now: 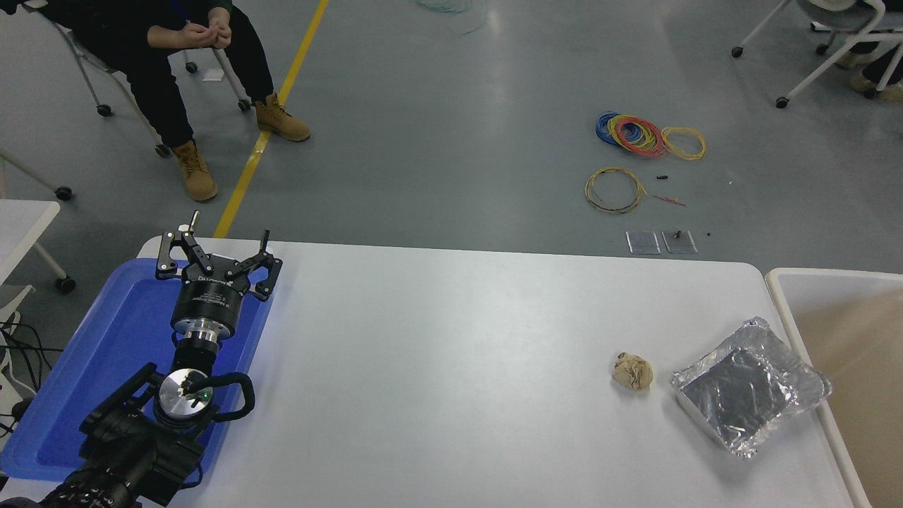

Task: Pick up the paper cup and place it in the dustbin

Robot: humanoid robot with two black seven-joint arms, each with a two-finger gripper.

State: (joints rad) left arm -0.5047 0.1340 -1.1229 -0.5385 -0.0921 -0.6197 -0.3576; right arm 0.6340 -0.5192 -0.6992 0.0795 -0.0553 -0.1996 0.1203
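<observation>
A: Head view: left gripper [216,248] parked over the blue tray [92,367], fingers spread, holding nothing. Right arm out of sight.
B: Cup?
A: Not visible; probably still in the right gripper. Dustbin [783,310] right of foil tray [749,384]. Likely only the binning left.

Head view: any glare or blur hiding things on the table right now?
Head view: sharp throughout; the foil tray glints without washing out; soft shadows beside the paper ball; the dustbin is cut off at the right edge; no paper cup shows.
</observation>
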